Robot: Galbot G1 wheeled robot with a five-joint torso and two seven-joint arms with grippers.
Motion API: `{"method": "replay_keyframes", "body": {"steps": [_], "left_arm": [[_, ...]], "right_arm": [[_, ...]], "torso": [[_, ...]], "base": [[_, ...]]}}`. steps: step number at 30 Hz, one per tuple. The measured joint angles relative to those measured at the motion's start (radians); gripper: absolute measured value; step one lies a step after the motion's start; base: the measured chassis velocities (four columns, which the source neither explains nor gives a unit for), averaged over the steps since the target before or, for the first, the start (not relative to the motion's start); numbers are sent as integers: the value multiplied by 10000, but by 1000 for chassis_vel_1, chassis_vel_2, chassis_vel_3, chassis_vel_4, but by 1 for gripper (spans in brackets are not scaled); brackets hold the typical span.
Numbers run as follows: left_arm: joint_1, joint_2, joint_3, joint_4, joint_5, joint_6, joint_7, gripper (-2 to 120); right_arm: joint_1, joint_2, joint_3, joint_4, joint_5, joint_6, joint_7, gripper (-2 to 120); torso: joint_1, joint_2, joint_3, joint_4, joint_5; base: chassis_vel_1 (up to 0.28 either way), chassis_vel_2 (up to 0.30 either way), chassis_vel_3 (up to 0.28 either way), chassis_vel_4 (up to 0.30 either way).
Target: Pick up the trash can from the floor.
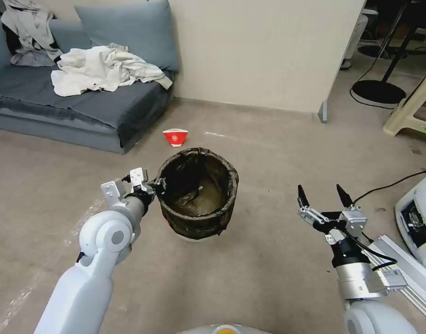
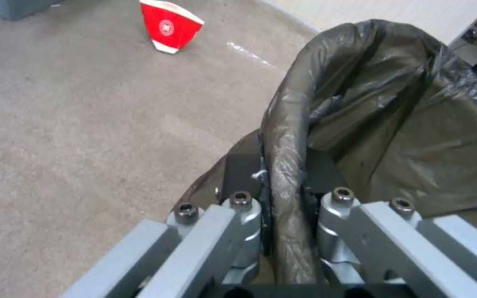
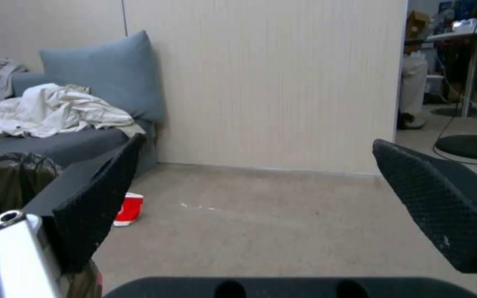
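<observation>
— Where do we have the trash can (image 1: 197, 192)?

— Upright on the floor (image 1: 268, 260), its open mouth facing up. Our left end effector (image 1: 158, 186) is at its left rim, one finger on each side of the bag-covered lip, closed onto that rim as the left wrist view shows it.

— And the other arm?

— Our right end effector (image 1: 323, 195) hangs well off to the can's right, fingers spread apart, gripping nothing.

— Any writing?

— Only a round mark on the red-and-white paper bowl (image 1: 175, 137) beyond the can; we can't read it.
</observation>
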Motion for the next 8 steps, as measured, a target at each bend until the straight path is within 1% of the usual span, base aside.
{"method": "replay_keyframes", "body": {"steps": [8], "left_arm": [[-37,-18,-1,-9,-3,1,1,6]], "right_arm": [[-3,3,5,33,10,-6,6,100]], "torso": [[0,0,0,0,0]], "base": [[0,0,0,0]]}}
